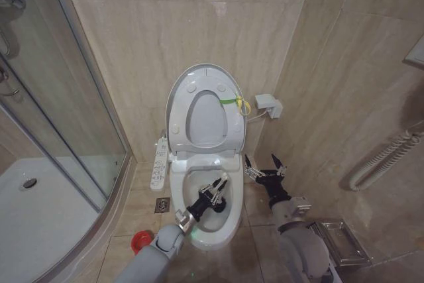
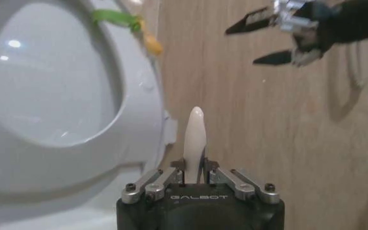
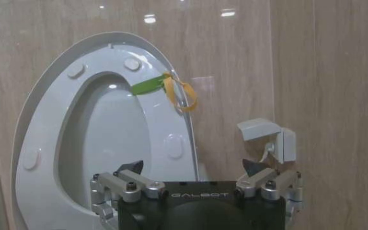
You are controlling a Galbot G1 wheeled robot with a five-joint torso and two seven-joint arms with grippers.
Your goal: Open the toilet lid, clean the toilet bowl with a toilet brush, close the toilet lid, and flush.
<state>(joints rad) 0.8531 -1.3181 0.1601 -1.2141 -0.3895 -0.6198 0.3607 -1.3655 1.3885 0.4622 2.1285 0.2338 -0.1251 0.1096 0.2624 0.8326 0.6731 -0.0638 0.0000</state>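
beige marbled tile walls [image 1: 165, 24], matching tiled floor [image 1: 142, 207], curved glass shower enclosure [image 1: 59, 117] with white tray [image 1: 40, 223], white wall box [image 1: 268, 105], grab rail [image 1: 384, 157], steel holder [image 1: 341, 243]

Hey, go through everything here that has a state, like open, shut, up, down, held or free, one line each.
Lid: raised, upright against the wall.
Seat: raised too, against the lid.
Bowl: open.
Brush: held in the left claw, over the bowl.
Left claw: shut on the brush handle.
Right claw: open, holding nothing, beside the bowl.
Red holder: on the floor, no brush in it.
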